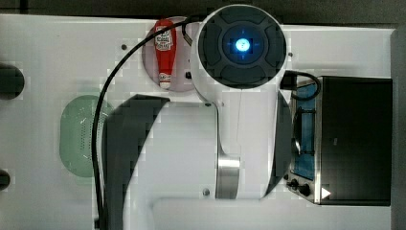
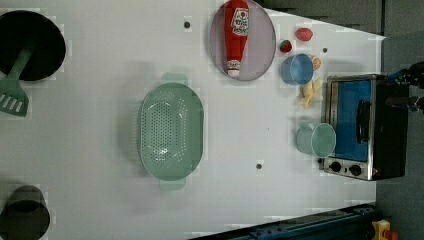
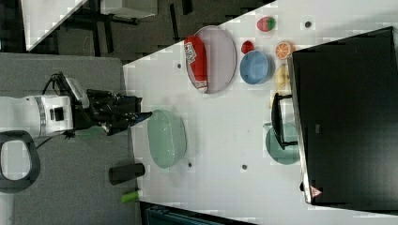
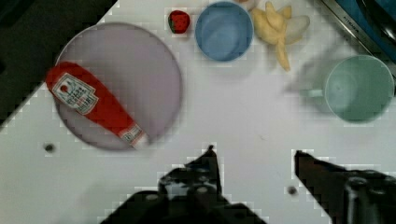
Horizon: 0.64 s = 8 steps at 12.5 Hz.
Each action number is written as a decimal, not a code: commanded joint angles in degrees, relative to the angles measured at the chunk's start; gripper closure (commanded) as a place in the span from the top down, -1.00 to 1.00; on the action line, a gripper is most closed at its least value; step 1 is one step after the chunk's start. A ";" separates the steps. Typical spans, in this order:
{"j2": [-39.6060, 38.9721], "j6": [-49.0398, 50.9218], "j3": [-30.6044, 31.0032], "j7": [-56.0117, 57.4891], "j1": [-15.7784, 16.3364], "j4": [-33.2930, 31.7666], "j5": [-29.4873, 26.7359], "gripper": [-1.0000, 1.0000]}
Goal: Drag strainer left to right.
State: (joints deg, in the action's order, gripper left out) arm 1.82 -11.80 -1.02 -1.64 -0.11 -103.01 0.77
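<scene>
The strainer (image 2: 171, 131) is a large pale mint-green oval basket with a perforated bottom and a tab handle at each end. It stands upright on the white table, at the top view's left (image 1: 79, 136), partly behind the arm. In the right view the strainer (image 3: 166, 138) lies near the table's edge, and my gripper (image 3: 140, 116) reaches in from the right view's left, its tips high above the table. In the wrist view the gripper (image 4: 256, 158) is open, with only bare table between its two black fingers.
A grey plate (image 2: 265, 35) carries a red ketchup bottle (image 2: 236, 35). Near it are a blue bowl (image 2: 297, 69), a teal cup (image 2: 317, 140), toy fruit and a toaster oven (image 2: 362, 127). A black pan and green spatula (image 2: 15, 92) sit at the left view's left.
</scene>
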 commanded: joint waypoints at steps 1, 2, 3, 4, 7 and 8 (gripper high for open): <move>25.30 10.53 -3.82 -1.76 0.20 -15.26 0.71 0.46; 25.18 10.44 -3.42 -1.87 0.41 -15.26 0.61 0.67; 25.03 10.50 -2.57 -1.90 0.65 -15.28 0.58 0.89; 24.99 10.36 -1.76 -1.90 0.68 -15.28 0.58 1.00; 24.06 8.46 1.21 -1.99 1.28 -15.30 0.53 1.00; 23.23 6.90 3.02 -2.86 1.66 -15.31 0.52 1.00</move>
State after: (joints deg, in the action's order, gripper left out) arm 28.44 -5.12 1.07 -2.83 -0.24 -116.49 2.05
